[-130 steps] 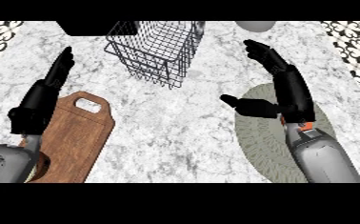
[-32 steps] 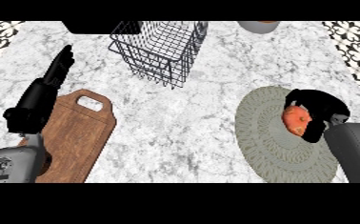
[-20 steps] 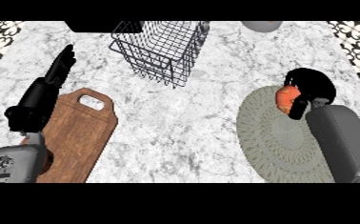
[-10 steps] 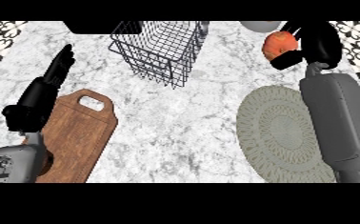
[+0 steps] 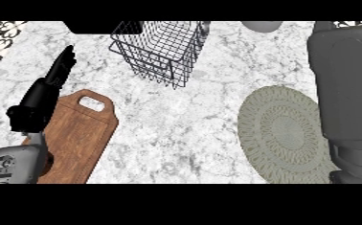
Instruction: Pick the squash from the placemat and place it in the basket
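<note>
The wire basket (image 5: 160, 51) stands at the far middle of the counter, and I see nothing inside it. The round grey-green placemat (image 5: 283, 133) lies at the right with nothing on it. No squash shows in the head view. My right forearm (image 5: 338, 80) runs up along the right edge, and its hand is cut off beyond the picture's top. My left hand (image 5: 44, 95) rests open at the left edge, fingers pointing away, beside the wooden cutting board.
A wooden cutting board (image 5: 76, 138) with a handle hole lies at the lower left. A grey cup or bowl (image 5: 262, 25) sits at the far edge, right of the basket. A black object (image 5: 92, 27) sits at the far left.
My right hand lifted the orange squash off the placemat and carried it away toward the far right. Hand and squash have now passed out of view. The left hand stayed still.
</note>
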Available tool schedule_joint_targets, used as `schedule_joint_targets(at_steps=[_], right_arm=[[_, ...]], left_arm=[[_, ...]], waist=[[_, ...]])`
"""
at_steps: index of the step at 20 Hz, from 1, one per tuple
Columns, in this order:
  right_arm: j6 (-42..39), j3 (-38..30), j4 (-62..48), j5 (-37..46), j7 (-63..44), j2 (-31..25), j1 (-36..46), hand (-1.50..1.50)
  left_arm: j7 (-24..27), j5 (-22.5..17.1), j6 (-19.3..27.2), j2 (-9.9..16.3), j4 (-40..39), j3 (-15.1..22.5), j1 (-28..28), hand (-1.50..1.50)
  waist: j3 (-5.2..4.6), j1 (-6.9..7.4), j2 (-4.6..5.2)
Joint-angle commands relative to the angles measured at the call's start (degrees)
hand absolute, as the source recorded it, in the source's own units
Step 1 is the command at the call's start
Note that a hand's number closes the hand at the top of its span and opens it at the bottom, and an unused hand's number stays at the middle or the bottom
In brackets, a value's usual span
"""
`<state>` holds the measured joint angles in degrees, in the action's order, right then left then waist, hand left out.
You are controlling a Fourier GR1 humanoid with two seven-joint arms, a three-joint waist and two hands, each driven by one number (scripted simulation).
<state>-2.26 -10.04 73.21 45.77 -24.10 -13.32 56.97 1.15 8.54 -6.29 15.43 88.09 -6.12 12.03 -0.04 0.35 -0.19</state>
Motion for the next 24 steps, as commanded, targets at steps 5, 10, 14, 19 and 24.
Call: schedule_joint_targets(at_steps=[5,10,14,19,24], right_arm=[[-2.4,0.13,-12.0,-2.99,-4.91,3.59,17.82,1.5],[-5.92,-1.54,-20.07,-5.27,-8.82,4.08,27.64,1.5],[-0.4,-1.18,-27.46,-2.87,-12.31,7.73,33.15,1.5],[-0.11,-2.56,-38.85,-3.56,-9.47,8.16,35.21,1.5],[-2.07,-2.67,-44.37,-3.92,-13.27,10.65,36.47,1.5]], left_arm=[[-2.63,0.37,-0.1,-0.8,-0.69,0.74,3.65,0.0],[-0.66,-0.74,-2.06,1.12,-1.22,-0.9,2.77,0.0],[-1.29,-0.09,-0.75,-0.25,-0.75,-0.41,3.02,0.0],[-2.9,0.5,-0.93,-0.72,1.29,0.79,3.08,0.0],[-0.38,-0.4,-2.34,0.16,1.34,-0.09,0.31,0.0]], waist=[[-0.01,0.93,0.49],[-0.03,1.08,0.55],[-0.04,1.19,0.55],[-0.05,1.96,0.87],[-0.06,1.84,0.65]])
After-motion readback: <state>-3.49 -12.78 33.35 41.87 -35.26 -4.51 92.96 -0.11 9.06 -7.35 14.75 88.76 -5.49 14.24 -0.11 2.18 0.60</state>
